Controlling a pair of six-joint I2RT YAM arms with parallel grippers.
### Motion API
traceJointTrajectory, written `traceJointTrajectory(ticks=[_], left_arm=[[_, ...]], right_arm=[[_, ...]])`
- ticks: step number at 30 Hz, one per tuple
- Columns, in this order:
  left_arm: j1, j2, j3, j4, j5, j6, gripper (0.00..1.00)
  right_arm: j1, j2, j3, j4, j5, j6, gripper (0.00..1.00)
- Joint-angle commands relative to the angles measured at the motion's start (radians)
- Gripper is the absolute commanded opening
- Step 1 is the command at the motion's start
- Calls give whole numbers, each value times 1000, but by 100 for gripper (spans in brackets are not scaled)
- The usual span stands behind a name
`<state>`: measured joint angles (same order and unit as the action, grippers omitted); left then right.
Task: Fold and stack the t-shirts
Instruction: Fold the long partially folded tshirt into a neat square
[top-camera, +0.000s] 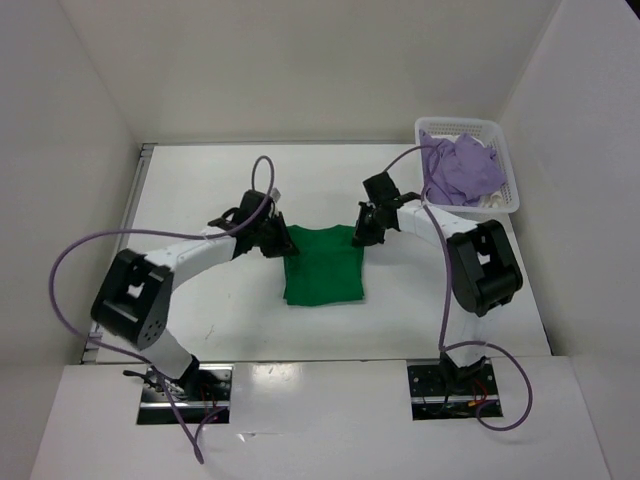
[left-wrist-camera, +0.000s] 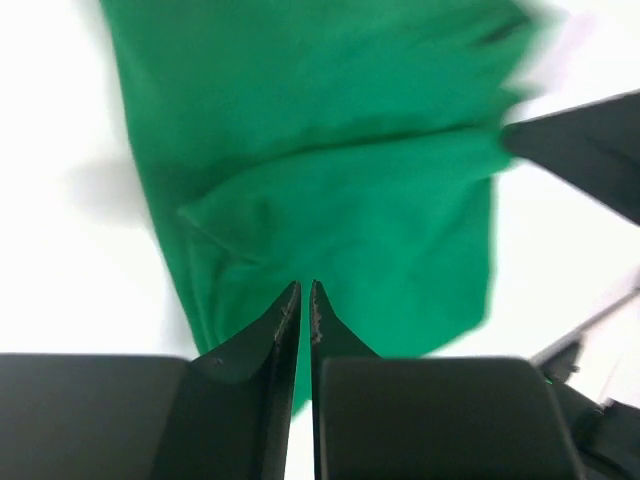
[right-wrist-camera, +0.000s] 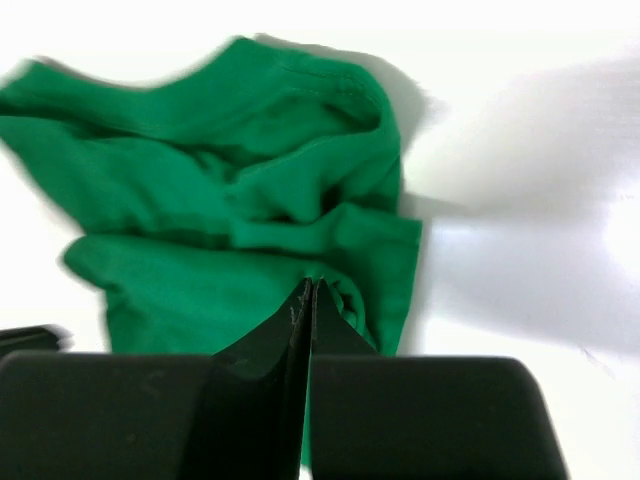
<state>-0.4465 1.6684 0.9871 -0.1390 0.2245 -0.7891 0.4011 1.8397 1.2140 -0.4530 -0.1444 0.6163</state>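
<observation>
Top external: the green t-shirt (top-camera: 322, 268) lies partly folded on the worktop (top-camera: 200, 200), reaching from both sets of fingertips back toward the arm bases; the left fingers (top-camera: 277, 240) sit at one far corner of it and the right fingers (top-camera: 363, 234) at the other, with the shirt's far edge running between them; well off to the outer side of the right fingers, the lavender t-shirt (top-camera: 460, 165) is heaped in the white basket (top-camera: 505, 150), not yet folded.

Left wrist: the left fingers (left-wrist-camera: 288, 315) are drawn together to a thin slit, green cloth (left-wrist-camera: 330, 200) shows in the slit and spreads out ahead of the tips, but they are shut above the cloth, pinching nothing; a loose flap lies just ahead of the tips; the tip of the right fingers (left-wrist-camera: 585, 150) shows ahead and to one side, at the cloth's far border.

Right wrist: the right fingers (right-wrist-camera: 300, 315) are pressed fully together, their tips at a bunched fold of the green cloth (right-wrist-camera: 220, 200); whether any fabric is caught between them I cannot tell; ahead of the tips the cloth is rumpled in several ridges.

The step in hand looks like taking both far corners to carry that edge over; doing it well means making sure that each pinch takes hold of cloth, raising both corners evenly so the edge between the fingers stays taut, and laying it square onto the near edge so the rumples flatten.
</observation>
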Motion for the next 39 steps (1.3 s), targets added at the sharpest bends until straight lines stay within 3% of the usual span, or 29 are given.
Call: traceJointTrajectory(ticks=[1, 8, 9, 10, 12, 13, 17, 23, 29, 39], left_arm=[[23, -205, 33, -60, -57, 22, 13], [32, -223, 33, -59, -77, 22, 11], [32, -201, 33, -59, -89, 52, 14], [32, -200, 33, -59, -99, 65, 19], [32, -162, -5, -4, -74, 88, 59], [32, -145, -5, -4, -62, 88, 62], [32, -73, -5, 47, -28, 56, 62], [11, 23, 15, 98, -53, 65, 49], [2, 44, 15, 151, -53, 33, 48], [-8, 110, 42, 139, -71, 43, 36]], right_arm=[[1, -163, -11, -21, 40, 16, 0], [1, -201, 47, -53, 52, 16, 0], [1, -201, 58, -64, 52, 7, 0], [1, -188, 58, -64, 52, 7, 0], [1, -166, 23, -40, 52, 7, 0], [1, -166, 22, -27, 52, 7, 0], [1, -148, 5, -15, 43, 7, 0], [-8, -129, -4, 8, 25, -3, 0], [-8, -129, -4, 19, 16, -3, 0], [-8, -129, -13, 28, 16, -3, 0]])
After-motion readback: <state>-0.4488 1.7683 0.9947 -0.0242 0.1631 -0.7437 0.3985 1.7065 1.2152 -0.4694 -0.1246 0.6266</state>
